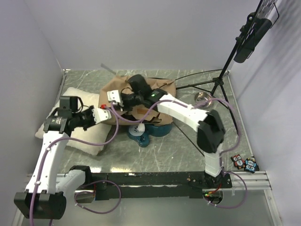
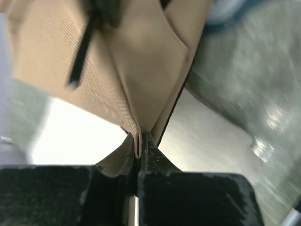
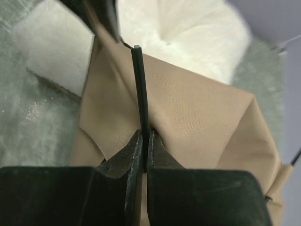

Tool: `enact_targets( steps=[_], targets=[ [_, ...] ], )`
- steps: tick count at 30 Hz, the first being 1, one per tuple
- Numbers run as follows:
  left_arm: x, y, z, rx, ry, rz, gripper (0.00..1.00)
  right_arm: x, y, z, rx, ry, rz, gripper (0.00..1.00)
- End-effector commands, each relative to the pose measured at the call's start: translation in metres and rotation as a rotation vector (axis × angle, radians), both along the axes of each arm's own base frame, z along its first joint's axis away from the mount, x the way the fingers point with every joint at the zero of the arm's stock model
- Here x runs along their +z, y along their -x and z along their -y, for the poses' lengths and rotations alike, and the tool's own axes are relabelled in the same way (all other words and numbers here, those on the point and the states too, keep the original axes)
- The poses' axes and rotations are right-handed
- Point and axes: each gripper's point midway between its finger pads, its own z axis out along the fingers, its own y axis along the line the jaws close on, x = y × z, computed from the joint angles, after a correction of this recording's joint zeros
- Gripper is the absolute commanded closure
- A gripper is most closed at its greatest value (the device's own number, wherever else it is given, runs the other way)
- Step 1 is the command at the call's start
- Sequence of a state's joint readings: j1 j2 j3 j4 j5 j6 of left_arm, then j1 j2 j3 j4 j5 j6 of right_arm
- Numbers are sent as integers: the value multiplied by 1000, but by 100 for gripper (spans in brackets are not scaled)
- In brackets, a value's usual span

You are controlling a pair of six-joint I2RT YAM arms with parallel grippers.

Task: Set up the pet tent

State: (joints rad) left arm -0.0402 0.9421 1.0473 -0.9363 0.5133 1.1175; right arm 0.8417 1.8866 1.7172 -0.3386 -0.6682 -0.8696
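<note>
The pet tent (image 1: 123, 87) lies collapsed as a tan fabric heap at the table's back middle, and a thin pole end (image 1: 107, 68) sticks out at its far left. My left gripper (image 1: 113, 99) is at the tent's left edge. In the left wrist view it (image 2: 139, 145) is shut on a fold of the tan fabric (image 2: 136, 61), with a dark pole (image 2: 81, 54) above. My right gripper (image 1: 126, 98) is over the heap. In the right wrist view it (image 3: 145, 137) is shut on a thin dark tent pole (image 3: 140, 89) lying across the fabric (image 3: 197, 117).
A cream-white pillow (image 1: 70, 127) lies under the left arm and also shows in the right wrist view (image 3: 188, 33). A teal dish (image 1: 153, 129) with a white ball (image 1: 138, 129) sits in front of the tent. A metal bowl (image 1: 203, 98) and tripod (image 1: 221, 80) stand at the back right.
</note>
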Motion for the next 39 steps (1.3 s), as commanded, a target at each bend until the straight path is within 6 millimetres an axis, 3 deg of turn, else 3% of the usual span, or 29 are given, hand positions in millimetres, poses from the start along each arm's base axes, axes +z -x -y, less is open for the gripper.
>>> enact_targets(
  steps=[1,4,8,10,13,16,19,27,32,34,37,39],
  targets=[
    [-59,26,-29,47,-141,-198,99,-47,-23,-8,-158,56,-202,100],
    [-66,22,-30,91,-61,-231,98,-61,-27,-20,-169,62,-252,100],
    [-40,7,-30,170,179,-209,59,-82,-29,-23,-177,80,-266,100],
    [-35,9,-38,200,272,-213,51,-90,-29,-21,-183,85,-264,100],
    [-39,19,-51,224,377,-198,47,-99,-27,-18,-189,98,-268,100],
    [-44,26,-60,239,487,-172,46,-106,-26,-16,-192,110,-274,100],
    [-54,40,-45,140,554,-212,46,-112,-26,-15,-197,116,-276,100],
    [-56,28,-36,116,696,-180,50,-121,-17,-13,-181,136,-258,100],
    [-53,19,-45,155,650,-127,73,-120,-12,-14,-171,132,-260,100],
    [-52,12,-53,200,598,-79,78,-121,-12,-15,-170,132,-265,100],
    [-53,8,-65,261,487,36,77,-122,-14,-17,-174,135,-267,100],
    [-49,15,-63,242,408,107,69,-123,-15,-17,-178,138,-269,100]
  ],
)
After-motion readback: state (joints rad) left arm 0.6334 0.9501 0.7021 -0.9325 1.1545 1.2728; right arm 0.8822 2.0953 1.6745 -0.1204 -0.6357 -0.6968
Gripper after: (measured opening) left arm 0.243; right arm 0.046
